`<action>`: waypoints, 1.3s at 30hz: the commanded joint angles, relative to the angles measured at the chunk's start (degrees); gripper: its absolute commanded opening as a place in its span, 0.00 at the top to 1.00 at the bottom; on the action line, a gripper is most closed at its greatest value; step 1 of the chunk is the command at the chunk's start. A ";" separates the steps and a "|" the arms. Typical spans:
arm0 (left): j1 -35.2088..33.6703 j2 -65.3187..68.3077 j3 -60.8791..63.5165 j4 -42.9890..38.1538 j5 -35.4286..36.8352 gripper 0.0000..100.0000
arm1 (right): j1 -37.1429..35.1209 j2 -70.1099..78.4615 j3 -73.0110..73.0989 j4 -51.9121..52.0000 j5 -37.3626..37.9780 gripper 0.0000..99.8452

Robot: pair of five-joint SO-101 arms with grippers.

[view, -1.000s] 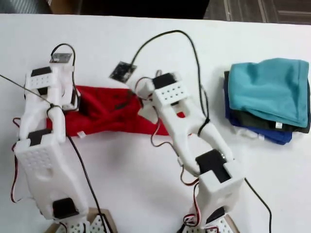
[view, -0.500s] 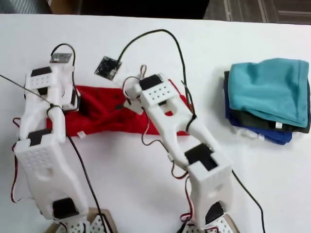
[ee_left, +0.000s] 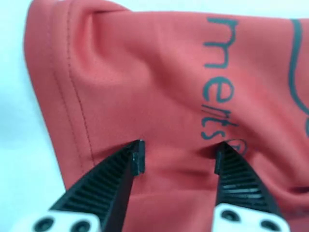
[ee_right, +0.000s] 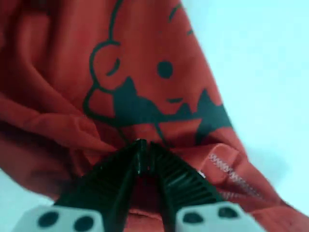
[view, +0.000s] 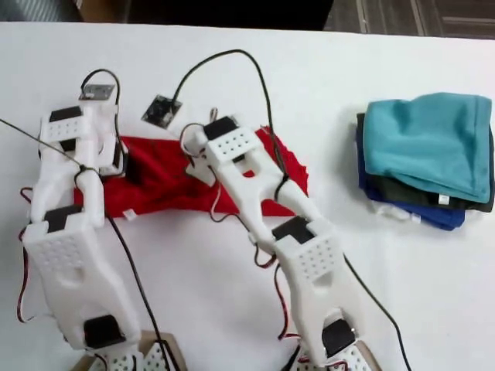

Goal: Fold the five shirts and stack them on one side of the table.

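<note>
Shirt (view: 164, 184) long axis runs left-right, apparently bunched.

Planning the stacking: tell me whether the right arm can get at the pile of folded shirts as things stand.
Not yet, probably. The right gripper is shut on the red shirt. Bare table lies between it and the pile of folded shirts, so the way looks free once it lets go.

A flat white table (view: 371, 69) carries a crumpled red printed shirt (view: 166, 182), stretched out crosswise. Well apart from that shirt, off its right-hand end in the high view, sits a stack of folded shirts (view: 425, 147). Its white fabric shirt touches the tabletop, with blue, dark green and teal ones above.
</note>
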 commanded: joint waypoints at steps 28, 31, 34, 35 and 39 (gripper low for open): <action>0.62 0.26 0.48 -1.58 -0.09 0.75 | -1.80 0.22 -12.40 12.26 -1.23 0.98; 0.62 0.26 0.48 -1.58 -0.09 0.75 | -2.33 2.33 -12.04 12.70 -3.43 0.98; 0.62 0.26 0.48 -1.58 -0.09 0.75 | -2.95 2.59 -12.40 14.90 -4.40 0.98; 0.62 0.26 0.48 -1.58 -0.09 0.75 | -3.30 2.51 -12.48 15.52 -4.31 0.98; 0.62 0.26 0.48 -1.58 -0.09 0.75 | -4.18 -0.66 -14.86 17.01 -4.31 0.98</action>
